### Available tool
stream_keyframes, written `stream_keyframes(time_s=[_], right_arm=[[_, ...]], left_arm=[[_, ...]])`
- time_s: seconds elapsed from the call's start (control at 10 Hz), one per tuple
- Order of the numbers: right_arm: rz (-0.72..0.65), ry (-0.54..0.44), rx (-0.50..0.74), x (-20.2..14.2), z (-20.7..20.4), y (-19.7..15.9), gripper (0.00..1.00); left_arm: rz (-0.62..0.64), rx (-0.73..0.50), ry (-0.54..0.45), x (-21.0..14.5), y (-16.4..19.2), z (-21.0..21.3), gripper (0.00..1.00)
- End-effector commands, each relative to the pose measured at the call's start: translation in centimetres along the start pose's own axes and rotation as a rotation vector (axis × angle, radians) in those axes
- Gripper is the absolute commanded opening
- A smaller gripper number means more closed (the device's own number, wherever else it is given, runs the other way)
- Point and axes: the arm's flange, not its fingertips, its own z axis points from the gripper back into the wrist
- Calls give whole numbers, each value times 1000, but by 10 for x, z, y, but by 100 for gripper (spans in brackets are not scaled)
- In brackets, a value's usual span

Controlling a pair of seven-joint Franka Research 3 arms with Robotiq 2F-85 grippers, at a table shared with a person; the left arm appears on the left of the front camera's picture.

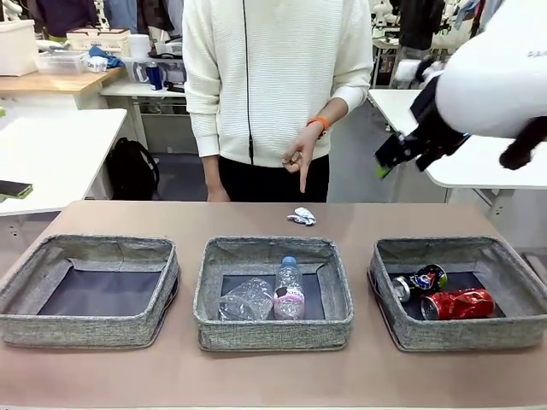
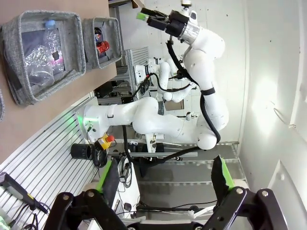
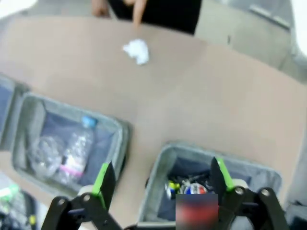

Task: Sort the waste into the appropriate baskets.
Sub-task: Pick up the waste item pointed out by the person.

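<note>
A small white paper wad (image 1: 302, 216) (image 3: 136, 50) lies on the table beyond the middle basket (image 1: 273, 331), under the person's down-pointing finger (image 1: 302, 181). In that basket lie a pink-labelled bottle (image 1: 289, 292) (image 3: 76, 153) and a crumpled clear bottle (image 1: 246, 301). The right basket (image 1: 461, 335) (image 3: 160, 172) holds a red can (image 1: 458, 303) and a dark blue can (image 1: 424, 279). The left basket (image 1: 85, 329) has nothing in it. My right gripper (image 1: 389, 158) (image 3: 162, 177) hangs open, high above the right basket. My left gripper (image 2: 165, 175) is open, off the table's side.
The person stands at the far edge in a white sweater (image 1: 273, 77). White side tables (image 1: 60, 149) stand behind on both sides. In the left wrist view, the middle basket (image 2: 72, 72) and right basket (image 2: 115, 48) sit near the table edge, arm bases below.
</note>
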Motion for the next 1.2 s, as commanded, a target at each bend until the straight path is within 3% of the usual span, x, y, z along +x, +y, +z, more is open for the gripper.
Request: stream_keyframes(time_s=[0.0,0.4,0.7,0.9,1.0,1.1], right_arm=[[110,112,48,58,-36,20,100],[117,151,99,107,-142,67,100],[100,115,68,104,-220,77,100],[-20,28,-4,99,-225,67,100],[110,128,105,94,-231,73,100],[63,87,82,96,-238,65,100]], left_arm=[[-25,-24,-2,1,-3,-2,100],[-25,-24,-2,1,-3,-2,100],[-25,-24,-2,1,-3,-2,100],[-25,-24,-2,1,-3,-2,100],[-25,-24,-2,1,-3,-2,100],[-25,-24,-2,1,-3,-2,100]])
